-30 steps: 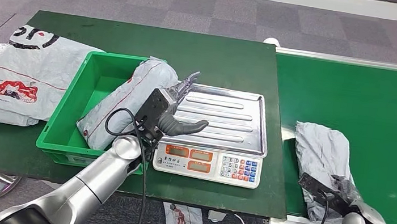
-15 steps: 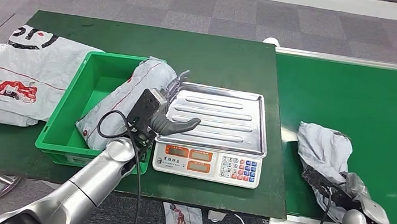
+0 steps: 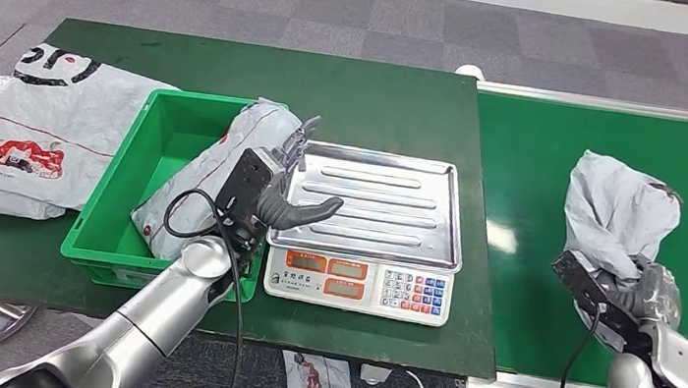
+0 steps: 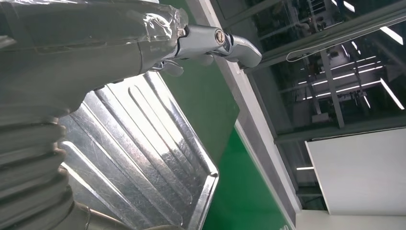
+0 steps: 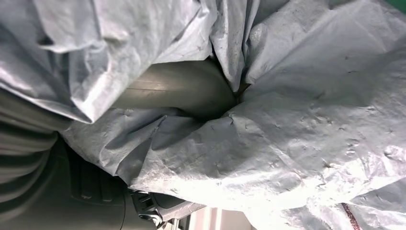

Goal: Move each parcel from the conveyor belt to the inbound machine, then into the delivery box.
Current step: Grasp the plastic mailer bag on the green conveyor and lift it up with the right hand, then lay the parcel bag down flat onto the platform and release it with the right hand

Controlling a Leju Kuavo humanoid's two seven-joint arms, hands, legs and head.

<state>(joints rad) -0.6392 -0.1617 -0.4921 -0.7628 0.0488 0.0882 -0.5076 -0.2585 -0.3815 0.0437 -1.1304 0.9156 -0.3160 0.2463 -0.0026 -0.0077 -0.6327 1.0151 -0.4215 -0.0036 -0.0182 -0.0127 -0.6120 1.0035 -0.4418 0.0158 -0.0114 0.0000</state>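
**A:** Over on the conveyor belt (image 3: 612, 158), to the right of the scale (image 3: 371, 222), your right hand (image 3: 639, 300) has the grey parcel (image 3: 615, 212) bunched up in its grip. A second ago that bag lay flat on the belt; now it's hoisted up and bulging above the hand. So the pick looks done, and I'd say your next leg is the carry left onto the scale's tray.

**B:** And the other hand?

**A:** Your left hand (image 3: 286, 187) is holding nothing, thumb sticking out over the tray's left edge, fingers spread toward the earlier parcel (image 3: 219, 174). That one leans in the green delivery box (image 3: 138, 189), just left of the scale, half over the rim. The hand has crept a bit left off the tray, but the thumb could get in the way of your drop. Further left of the scale there's a big printed bag (image 3: 31, 131) on the table; it shouldn't bother you.
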